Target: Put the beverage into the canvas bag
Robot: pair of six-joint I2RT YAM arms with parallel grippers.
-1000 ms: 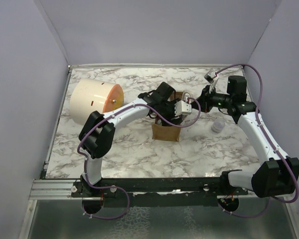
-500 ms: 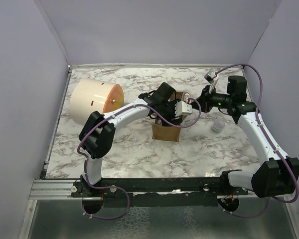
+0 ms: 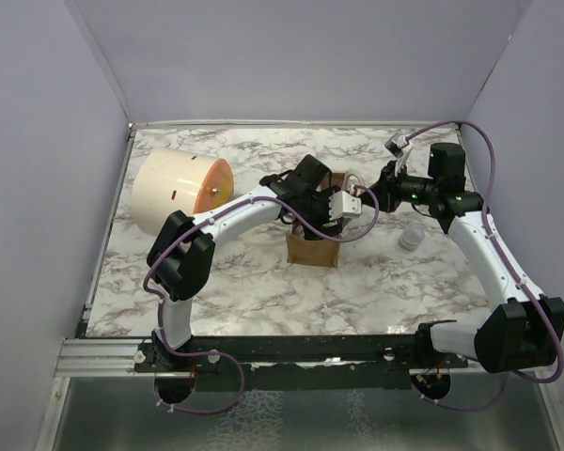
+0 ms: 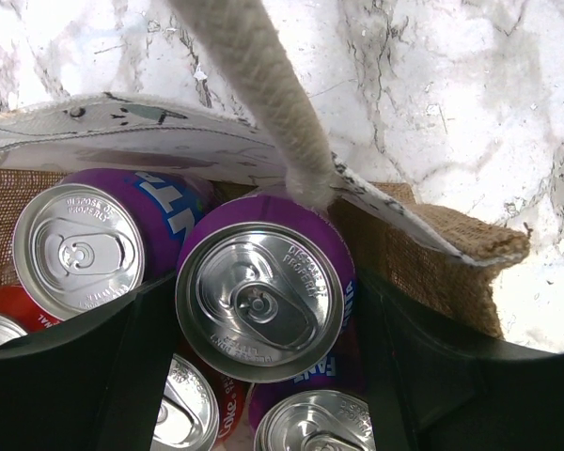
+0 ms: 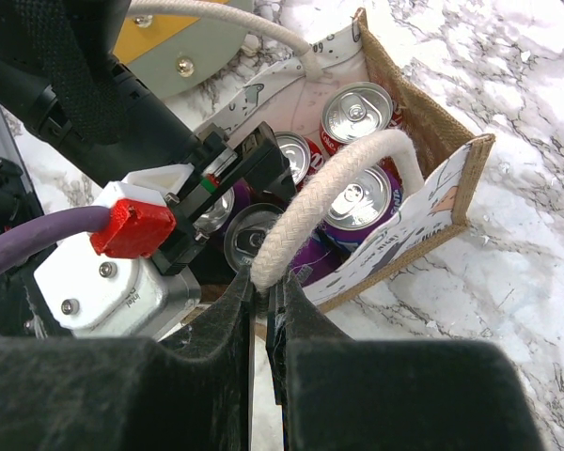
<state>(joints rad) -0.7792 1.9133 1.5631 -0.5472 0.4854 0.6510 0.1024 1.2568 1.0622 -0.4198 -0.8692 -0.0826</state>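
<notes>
The canvas bag (image 3: 312, 249) stands mid-table; its tan burlap wall (image 4: 432, 254) and pale printed panel (image 5: 423, 225) show in the wrist views. My left gripper (image 3: 324, 202) reaches down into the bag. Its black fingers (image 4: 263, 299) are open on either side of a purple soda can (image 4: 254, 277), which is upright among the other cans. My right gripper (image 3: 362, 194) is shut on one cream rope handle (image 5: 329, 188) at the bag's right side, with the jaws (image 5: 266, 287) pinching the rope. The same handle (image 4: 263, 85) crosses the left wrist view.
Several cans are in the bag: another purple one (image 4: 75, 249), a red Coke can (image 4: 193, 404), and more (image 5: 357, 111). A large cream cylinder with an orange end (image 3: 174, 191) lies at the back left. A small pale cup (image 3: 409, 238) sits right of the bag.
</notes>
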